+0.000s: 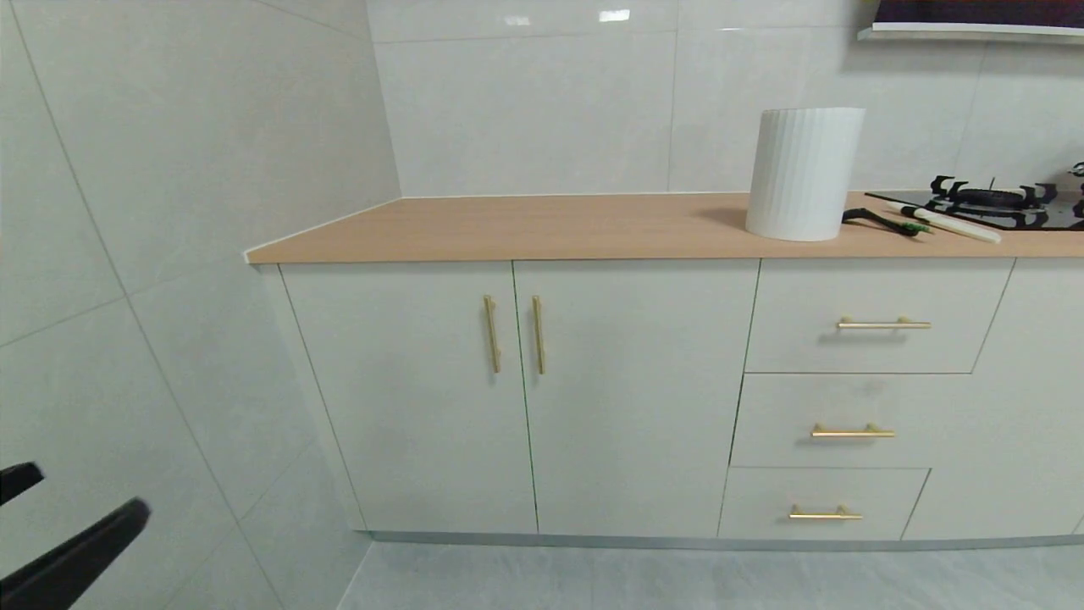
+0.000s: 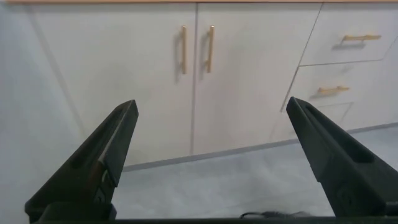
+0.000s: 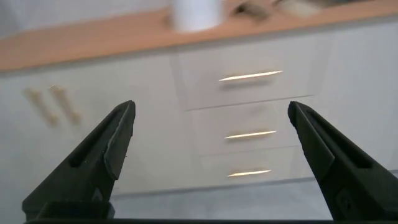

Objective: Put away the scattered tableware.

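Utensils lie beside white holder on counter; left claw and right claw gape, empty.

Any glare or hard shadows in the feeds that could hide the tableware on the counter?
Head view: reflections glint on the wall tiles, well above the counter; the white container casts a soft shadow on its left, and the utensils beside it are evenly lit. Right wrist view: the drawer handles shine bright. Left wrist view: even light on the cabinet doors.

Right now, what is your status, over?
Left tool open, right tool open, both empty. Utensils on countertop beside white holder. Cabinet doors and drawers shut.
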You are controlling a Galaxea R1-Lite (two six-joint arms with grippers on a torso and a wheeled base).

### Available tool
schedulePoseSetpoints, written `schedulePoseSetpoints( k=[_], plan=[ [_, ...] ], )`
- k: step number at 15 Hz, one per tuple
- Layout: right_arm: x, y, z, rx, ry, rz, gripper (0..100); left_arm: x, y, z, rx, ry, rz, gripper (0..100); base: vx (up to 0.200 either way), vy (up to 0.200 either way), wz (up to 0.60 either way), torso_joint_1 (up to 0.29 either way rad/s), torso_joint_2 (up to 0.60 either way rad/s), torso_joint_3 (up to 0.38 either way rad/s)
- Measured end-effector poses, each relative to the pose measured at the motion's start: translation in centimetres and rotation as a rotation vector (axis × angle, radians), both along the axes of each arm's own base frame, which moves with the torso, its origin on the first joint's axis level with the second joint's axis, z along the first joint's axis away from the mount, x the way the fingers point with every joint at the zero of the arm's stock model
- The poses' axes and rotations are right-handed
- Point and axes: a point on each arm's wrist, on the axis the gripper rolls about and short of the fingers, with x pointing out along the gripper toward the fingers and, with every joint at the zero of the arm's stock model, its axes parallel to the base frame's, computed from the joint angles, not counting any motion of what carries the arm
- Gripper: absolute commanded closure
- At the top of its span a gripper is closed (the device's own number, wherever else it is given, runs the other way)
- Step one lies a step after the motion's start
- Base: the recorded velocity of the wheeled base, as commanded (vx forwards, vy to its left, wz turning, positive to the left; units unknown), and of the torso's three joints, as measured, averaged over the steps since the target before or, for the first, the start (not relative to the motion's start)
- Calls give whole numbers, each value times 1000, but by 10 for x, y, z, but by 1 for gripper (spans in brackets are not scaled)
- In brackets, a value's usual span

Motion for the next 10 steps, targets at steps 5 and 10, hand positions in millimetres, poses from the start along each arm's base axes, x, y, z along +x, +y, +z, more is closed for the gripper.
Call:
schedulePoseSetpoints(
  k=[5, 10],
  plan=[
    [-92, -19, -53, -128, -83, -169, 0, -74, 23, -15, 66, -221, 179, 0, 0, 0, 0, 0, 0, 0],
    [-102, -10, -87, -171, -94, -283, 0, -91, 19, -37, 70, -261, 419, 0, 0, 0, 0, 0, 0, 0]
  ],
)
